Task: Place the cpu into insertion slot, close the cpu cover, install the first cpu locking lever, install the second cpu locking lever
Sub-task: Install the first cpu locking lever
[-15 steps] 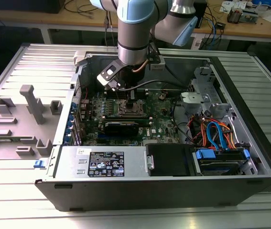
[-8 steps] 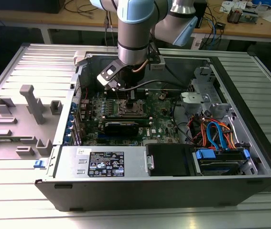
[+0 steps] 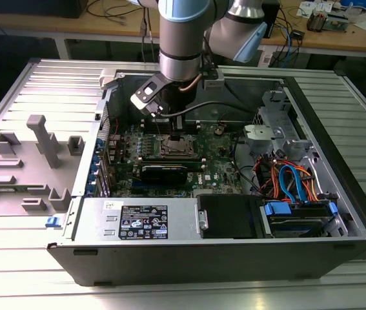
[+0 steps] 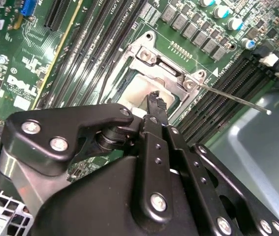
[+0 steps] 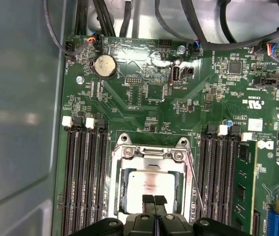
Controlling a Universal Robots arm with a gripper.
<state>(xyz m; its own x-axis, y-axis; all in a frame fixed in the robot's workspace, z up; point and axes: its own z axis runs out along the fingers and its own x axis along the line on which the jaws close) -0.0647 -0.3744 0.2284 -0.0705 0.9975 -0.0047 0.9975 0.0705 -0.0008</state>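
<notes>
In the first wrist view the cpu (image 5: 148,184), a dull silver square, lies in the insertion slot (image 5: 117,196) on the green motherboard. The cpu cover (image 5: 149,154) lies flat around it as a silvery frame. A thin wire locking lever (image 5: 194,177) runs along one side of the socket; in the second wrist view this lever (image 4: 232,96) sticks out over the memory slots, unlatched. My gripper (image 5: 154,200) is shut with nothing between its fingers, and its tips hang over the cpu's edge (image 4: 155,100). In the exterior view the gripper (image 3: 171,128) hovers just above the socket (image 3: 175,147).
Long black memory slots (image 5: 82,172) flank the socket on both sides. The open case holds a power supply (image 3: 141,223), a drive bay with blue and orange cables (image 3: 292,181), and a grey side wall (image 5: 21,98). A grey fixture (image 3: 37,155) stands on the exterior view's left.
</notes>
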